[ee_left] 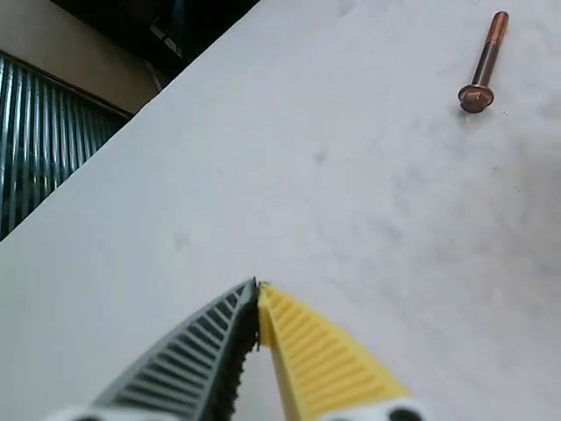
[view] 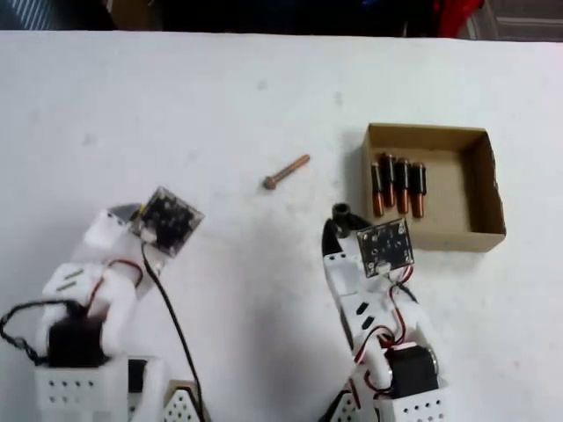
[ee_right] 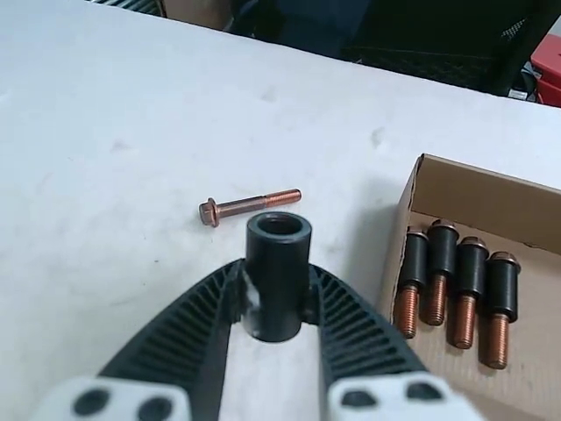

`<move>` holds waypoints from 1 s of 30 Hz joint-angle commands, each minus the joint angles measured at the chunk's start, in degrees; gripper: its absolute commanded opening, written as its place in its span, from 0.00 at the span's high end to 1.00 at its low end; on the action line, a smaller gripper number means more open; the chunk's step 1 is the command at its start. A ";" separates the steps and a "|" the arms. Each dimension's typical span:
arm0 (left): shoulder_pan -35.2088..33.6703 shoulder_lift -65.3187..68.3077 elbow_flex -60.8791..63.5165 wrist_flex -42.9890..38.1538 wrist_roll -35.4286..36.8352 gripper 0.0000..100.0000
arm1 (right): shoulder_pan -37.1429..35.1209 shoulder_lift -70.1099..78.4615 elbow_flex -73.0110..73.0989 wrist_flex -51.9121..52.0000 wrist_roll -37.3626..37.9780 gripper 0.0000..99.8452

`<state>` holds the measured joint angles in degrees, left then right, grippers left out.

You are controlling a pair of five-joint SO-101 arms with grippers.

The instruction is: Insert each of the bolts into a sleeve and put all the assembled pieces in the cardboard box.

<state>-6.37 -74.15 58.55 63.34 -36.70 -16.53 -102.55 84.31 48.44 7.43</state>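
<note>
Right tool grips black, hollow sleeve.

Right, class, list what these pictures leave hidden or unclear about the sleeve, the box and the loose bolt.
- Sleeve: how deep the bore goes, right wrist view, dark past the rim.
- Cardboard box: part of it, right wrist view, cut off by the picture's edge.
- Loose bolt: its threads, high view, too small to tell.
</note>
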 commanded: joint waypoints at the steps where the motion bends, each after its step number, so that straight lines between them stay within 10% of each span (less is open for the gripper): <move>1: 1.36 6.55 -5.36 -4.13 -0.62 0.98 | -0.04 -0.57 0.09 -1.71 -0.53 0.98; 30: 17.27 72.84 -49.23 3.08 -0.26 0.98 | 2.68 -0.57 1.32 -1.71 -0.44 0.98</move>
<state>10.33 -4.79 17.58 63.25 -36.79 -15.21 -102.55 86.24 48.26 7.43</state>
